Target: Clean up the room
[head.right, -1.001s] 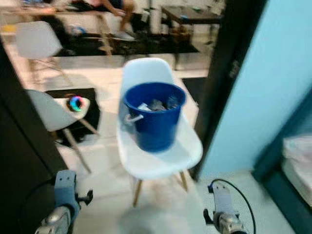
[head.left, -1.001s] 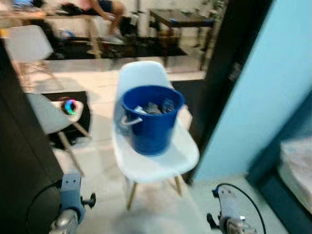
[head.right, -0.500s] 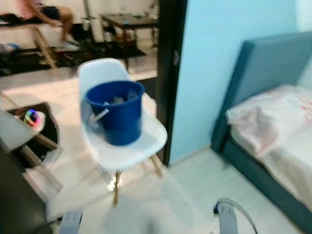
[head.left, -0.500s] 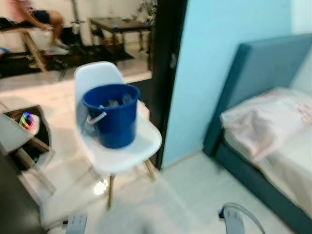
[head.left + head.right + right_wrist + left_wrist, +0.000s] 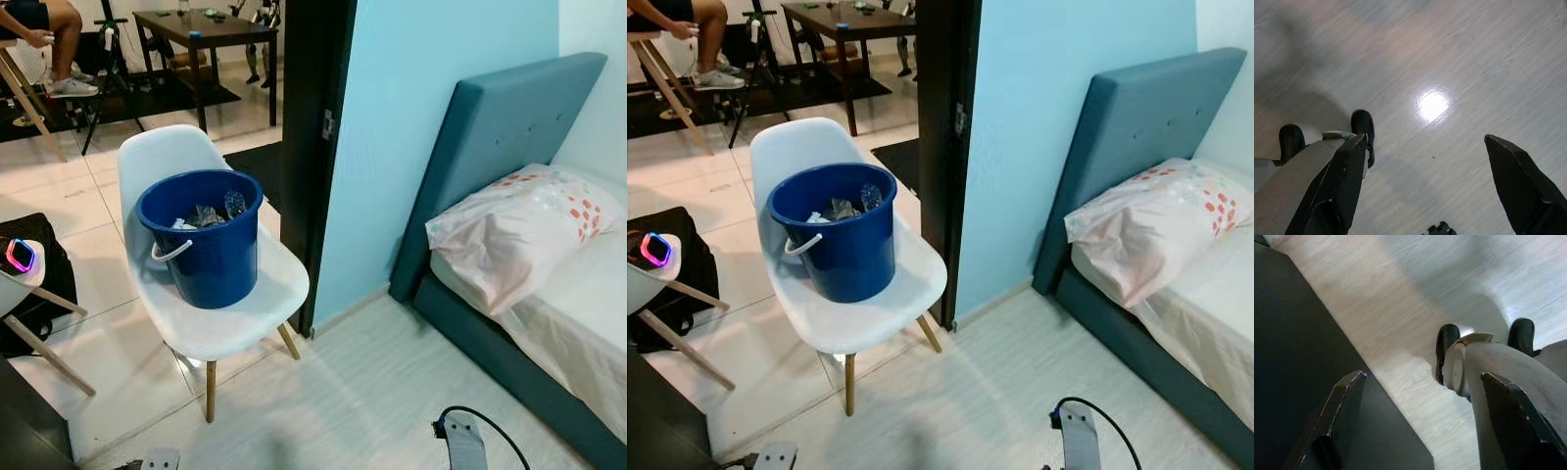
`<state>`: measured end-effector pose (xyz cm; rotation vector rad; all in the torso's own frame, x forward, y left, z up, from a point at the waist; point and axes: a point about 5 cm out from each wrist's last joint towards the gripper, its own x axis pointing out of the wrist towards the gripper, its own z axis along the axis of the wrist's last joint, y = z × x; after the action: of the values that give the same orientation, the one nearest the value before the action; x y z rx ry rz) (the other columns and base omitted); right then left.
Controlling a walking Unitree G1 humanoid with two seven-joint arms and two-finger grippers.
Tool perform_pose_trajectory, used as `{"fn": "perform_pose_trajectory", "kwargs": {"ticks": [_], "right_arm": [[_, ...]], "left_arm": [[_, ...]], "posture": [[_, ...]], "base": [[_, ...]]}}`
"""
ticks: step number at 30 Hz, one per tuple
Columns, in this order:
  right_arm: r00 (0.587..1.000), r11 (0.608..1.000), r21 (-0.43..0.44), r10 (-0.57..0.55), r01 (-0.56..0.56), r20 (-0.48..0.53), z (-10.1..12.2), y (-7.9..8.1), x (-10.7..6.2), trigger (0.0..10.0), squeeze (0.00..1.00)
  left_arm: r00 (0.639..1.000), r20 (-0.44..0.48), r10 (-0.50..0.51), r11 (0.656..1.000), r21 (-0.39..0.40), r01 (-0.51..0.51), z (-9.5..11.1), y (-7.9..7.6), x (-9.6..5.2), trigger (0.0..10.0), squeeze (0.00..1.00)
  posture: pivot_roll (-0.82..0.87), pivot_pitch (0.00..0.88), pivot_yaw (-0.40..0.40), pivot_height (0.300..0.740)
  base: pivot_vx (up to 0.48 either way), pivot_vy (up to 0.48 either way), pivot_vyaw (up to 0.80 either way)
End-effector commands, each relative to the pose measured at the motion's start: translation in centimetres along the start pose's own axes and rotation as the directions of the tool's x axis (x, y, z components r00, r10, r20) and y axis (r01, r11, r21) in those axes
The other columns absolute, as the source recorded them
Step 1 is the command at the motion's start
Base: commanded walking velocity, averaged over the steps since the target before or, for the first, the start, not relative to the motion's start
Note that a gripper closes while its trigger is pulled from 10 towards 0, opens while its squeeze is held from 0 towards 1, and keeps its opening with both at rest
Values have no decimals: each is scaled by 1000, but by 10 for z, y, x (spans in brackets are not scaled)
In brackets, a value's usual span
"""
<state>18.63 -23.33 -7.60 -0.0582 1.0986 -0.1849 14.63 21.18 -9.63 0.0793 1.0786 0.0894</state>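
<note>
A blue bucket point(image 5: 201, 238) with a white handle stands on the seat of a white chair point(image 5: 240, 311) by the doorway, and crumpled litter lies inside it. Both arms hang low at my sides. The left gripper point(image 5: 1422, 377) is open, its black fingers spread wide above pale floor beside a dark panel and my own leg. Over bare floor with a bright glare spot, the right gripper point(image 5: 1425, 138) is open too, with nothing between its fingers. The right forearm point(image 5: 462, 446) with its black cable pokes in at the bottom edge.
A bed with a teal headboard point(image 5: 490, 147) and a spotted pillow point(image 5: 514, 230) stands on the right. A black door frame point(image 5: 312, 117) and blue wall lie behind the chair. A second white chair point(image 5: 20, 294), a black bag, a dark table point(image 5: 206, 29) and a seated person point(image 5: 49, 29) are to the left and beyond.
The camera has swung to the right and steadied: the bucket and chair slid left in the picture, the bed came into view, and the blur has gone. Both arms sit lower in frame.
</note>
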Motion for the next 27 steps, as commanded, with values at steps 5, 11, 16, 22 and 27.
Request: {"fn": "perform_pose_trajectory", "kwargs": {"ticks": [5,11,16,22,27], "right_arm": [[1000,1000,11,7,-6,-9,-3,4,0,10000,0],[1000,1000,16,8,-8,3,-2,5,0,10000,0],[999,1000,0,3,-3,-32,-8,5,0,10000,0],[999,1000,-5,0,0,-41,-12,4,0,10000,0],[999,999,-31,-9,8,-40,-13,4,0,10000,0]], "left_arm": [[1000,-16,-4,1000,18,4,9,-5,2,10000,0],[999,9,-33,999,25,33,29,-29,5,10000,0],[998,25,-63,998,32,62,42,-49,5,10000,0],[996,24,-83,996,31,82,46,-62,4,10000,0],[996,13,-84,996,24,84,48,-67,4,10000,0]], "posture": [[-16,0,-66,740],[-17,0,-67,740],[-16,0,-68,740],[-17,0,-69,740],[-21,0,-68,740]], "base": [[0,0,0],[0,0,-133],[0,0,-800],[0,0,-800],[0,-77,-303]]}}
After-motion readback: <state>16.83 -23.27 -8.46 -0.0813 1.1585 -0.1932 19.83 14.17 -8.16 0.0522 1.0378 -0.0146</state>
